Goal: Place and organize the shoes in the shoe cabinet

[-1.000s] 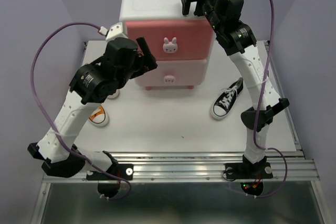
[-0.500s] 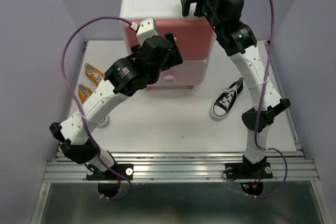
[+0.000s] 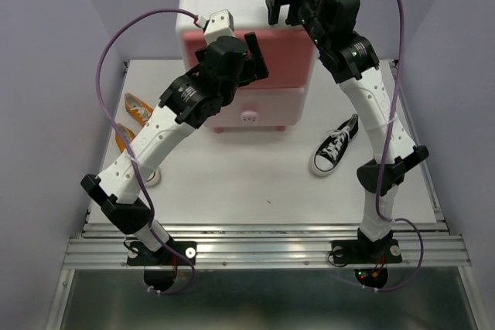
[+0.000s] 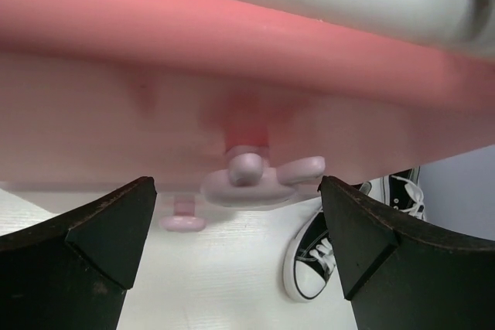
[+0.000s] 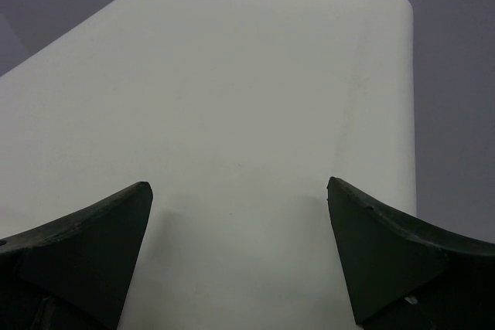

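Observation:
The shoe cabinet (image 3: 224,5) stands at the back of the table, with a deeper pink upper drawer (image 3: 290,59) and a pale lower one (image 3: 271,106). My left gripper (image 3: 253,57) is open right in front of the upper drawer. In the left wrist view its gripper (image 4: 236,187) has the bunny knob (image 4: 255,179) between its spread fingers, not touching it. My right gripper (image 3: 285,1) hovers open over the cabinet's white top (image 5: 247,90). A black shoe (image 3: 334,146) lies right of the cabinet. Two orange shoes (image 3: 137,106) (image 3: 124,138) lie at the left, the nearer partly under my left arm.
The lower drawer's knob (image 4: 183,222) shows below the upper one. The black shoe (image 4: 309,268) lies on the white table past my right finger. Purple walls close in on both sides. A metal rail (image 3: 263,241) runs along the near edge.
My left arm has swung up and to the right, from the cabinet's left side to the upper drawer front, uncovering the orange shoes. My right arm has not moved.

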`<state>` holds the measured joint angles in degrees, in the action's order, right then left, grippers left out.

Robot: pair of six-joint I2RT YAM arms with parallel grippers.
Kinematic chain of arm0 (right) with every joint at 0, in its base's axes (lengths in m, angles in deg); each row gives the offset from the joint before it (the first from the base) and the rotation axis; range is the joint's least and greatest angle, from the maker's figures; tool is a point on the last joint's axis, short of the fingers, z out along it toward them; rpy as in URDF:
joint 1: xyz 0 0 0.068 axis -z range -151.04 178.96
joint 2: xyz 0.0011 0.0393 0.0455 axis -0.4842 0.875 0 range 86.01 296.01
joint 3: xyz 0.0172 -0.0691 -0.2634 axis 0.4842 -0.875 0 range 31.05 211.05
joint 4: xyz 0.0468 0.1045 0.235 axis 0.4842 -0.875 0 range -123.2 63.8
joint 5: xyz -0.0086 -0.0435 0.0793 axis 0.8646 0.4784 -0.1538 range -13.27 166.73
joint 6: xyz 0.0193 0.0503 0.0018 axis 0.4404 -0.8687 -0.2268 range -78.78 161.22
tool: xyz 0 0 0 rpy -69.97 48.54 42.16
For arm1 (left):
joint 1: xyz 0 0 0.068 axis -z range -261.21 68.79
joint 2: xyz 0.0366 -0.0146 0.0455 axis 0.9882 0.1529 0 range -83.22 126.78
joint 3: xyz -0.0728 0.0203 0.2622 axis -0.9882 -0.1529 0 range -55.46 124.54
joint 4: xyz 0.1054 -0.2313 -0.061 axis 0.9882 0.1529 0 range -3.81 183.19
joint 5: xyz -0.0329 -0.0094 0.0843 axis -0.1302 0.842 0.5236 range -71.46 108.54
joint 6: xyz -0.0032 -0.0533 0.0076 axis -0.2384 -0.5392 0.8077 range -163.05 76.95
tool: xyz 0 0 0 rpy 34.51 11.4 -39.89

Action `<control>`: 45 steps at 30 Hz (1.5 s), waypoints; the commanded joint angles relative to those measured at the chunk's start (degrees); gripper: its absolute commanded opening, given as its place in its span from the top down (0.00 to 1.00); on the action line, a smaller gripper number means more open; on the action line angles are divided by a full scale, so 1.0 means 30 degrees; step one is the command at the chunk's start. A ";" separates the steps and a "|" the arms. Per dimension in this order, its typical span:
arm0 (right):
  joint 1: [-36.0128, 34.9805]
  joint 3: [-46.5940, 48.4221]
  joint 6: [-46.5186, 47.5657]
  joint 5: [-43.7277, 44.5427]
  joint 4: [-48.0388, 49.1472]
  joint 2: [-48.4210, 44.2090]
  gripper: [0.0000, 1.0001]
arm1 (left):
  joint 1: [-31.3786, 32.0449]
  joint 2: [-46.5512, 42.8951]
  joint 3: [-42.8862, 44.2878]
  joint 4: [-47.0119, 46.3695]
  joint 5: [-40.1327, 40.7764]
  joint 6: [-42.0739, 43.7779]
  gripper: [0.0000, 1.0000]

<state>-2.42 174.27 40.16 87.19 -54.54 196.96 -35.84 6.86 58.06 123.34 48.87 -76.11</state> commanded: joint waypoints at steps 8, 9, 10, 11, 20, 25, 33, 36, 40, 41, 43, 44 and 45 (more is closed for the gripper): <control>-0.0469 -0.1479 -0.1434 -0.0264 -0.5027 0.0779 0.00 | -0.0121 0.1114 0.0951 -0.0927 -0.0413 0.2084 0.01; -0.0469 -0.1537 -0.1434 -0.0206 -0.5056 0.0778 0.00 | -0.0150 0.1231 0.0980 -0.0898 -0.0354 0.1997 0.01; -0.0469 -0.1625 -0.1405 -0.0205 -0.5114 0.0720 0.00 | -0.0209 0.1290 0.1009 -0.0840 -0.0382 0.1938 0.01; -0.0469 -0.1713 -0.1404 -0.0147 -0.5115 0.0603 0.00 | -0.0267 0.1349 0.1097 -0.0810 -0.0411 0.1880 0.02; -0.0469 -0.2387 -0.1464 -0.0234 -0.5261 0.0280 0.00 | -0.0268 0.1086 0.0923 -0.0605 -0.0119 0.1527 0.52; -0.0469 -0.2534 -0.1404 -0.0147 -0.5319 0.0251 0.00 | -0.0065 0.0560 0.0689 0.0066 -0.0616 0.1205 0.83; -0.0469 -0.2885 -0.1492 -0.0146 -0.5144 0.0192 0.00 | 0.1723 -0.2130 -0.2297 0.1680 -0.0032 -0.1132 1.00; -0.0469 -0.2681 -0.1580 -0.0379 -0.5085 0.0221 0.00 | 0.2338 -0.3043 -0.3763 0.2089 0.0173 -0.1898 1.00; -0.0469 -0.2709 -0.1814 -0.0673 -0.5056 0.0134 0.00 | 0.3187 -0.4041 -0.4352 0.3669 0.0554 -0.2865 1.00; -0.0469 -0.2739 -0.1902 -0.0703 -0.5056 0.0163 0.00 | 0.3392 -0.4128 -0.4207 0.4021 0.0642 -0.3302 1.00; -0.0469 -0.2915 -0.1932 -0.0645 -0.5027 0.0192 0.00 | 0.4212 -0.4275 -0.3885 0.5247 0.1023 -0.4383 1.00; -0.0469 -0.2944 -0.1903 -0.0673 -0.4998 0.0192 0.00 | 0.4505 -0.4334 -0.3854 0.5690 0.1111 -0.4826 1.00; -0.0469 -0.2973 -0.1874 -0.0587 -0.4998 0.0250 0.00 | 0.4827 -0.4479 -0.3854 0.6100 0.1344 -0.5323 1.00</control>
<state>-3.05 169.57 39.66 85.97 -53.12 193.90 -24.39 -3.56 46.10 130.77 50.94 -82.08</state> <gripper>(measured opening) 0.998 0.669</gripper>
